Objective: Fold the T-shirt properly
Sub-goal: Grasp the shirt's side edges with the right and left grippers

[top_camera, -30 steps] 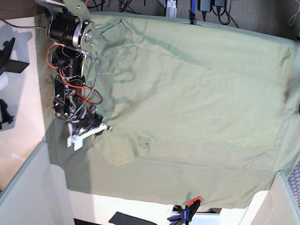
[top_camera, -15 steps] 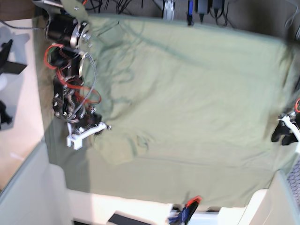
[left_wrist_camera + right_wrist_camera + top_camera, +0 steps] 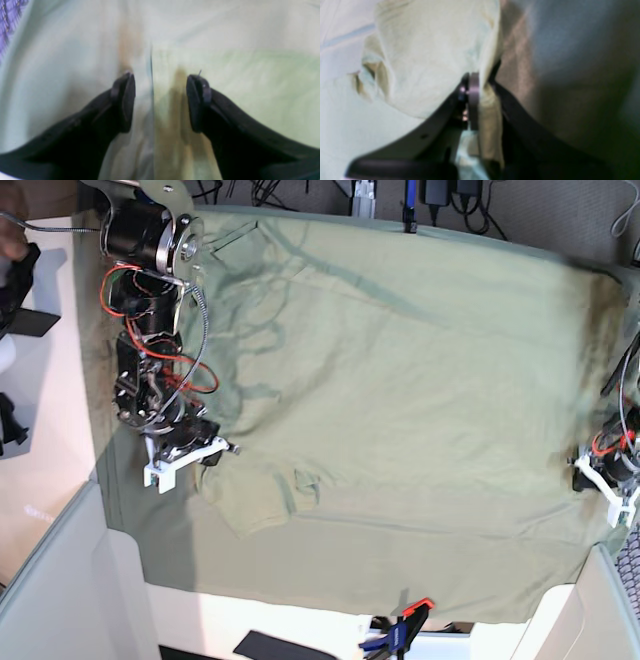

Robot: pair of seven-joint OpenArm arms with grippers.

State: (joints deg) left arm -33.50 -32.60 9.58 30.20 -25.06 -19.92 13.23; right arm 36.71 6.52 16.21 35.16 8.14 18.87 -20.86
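Note:
The pale sage-green T-shirt point(image 3: 420, 400) lies spread flat across the table in the base view, with a sleeve point(image 3: 255, 505) at the lower left. My right gripper point(image 3: 210, 452) sits at the shirt's left edge. In the right wrist view, my right gripper point(image 3: 480, 100) is shut on a bunched fold of the T-shirt point(image 3: 427, 57). My left gripper point(image 3: 590, 472) is at the shirt's far right edge. The left wrist view shows my left gripper point(image 3: 161, 100) open just above blurred green fabric point(image 3: 225, 82), with nothing between its fingers point(image 3: 125, 100).
A larger green cloth sheet point(image 3: 330, 575) covers the table under the shirt. A blue clamp point(image 3: 412, 613) with red-orange tips holds its front edge, and a dark clamp point(image 3: 410, 222) holds the back. Cables lie behind. Pale panels flank the front corners.
My left arm has come into the base view at the right edge and reached the shirt's right side. The right arm has stayed put, still shut on the cloth.

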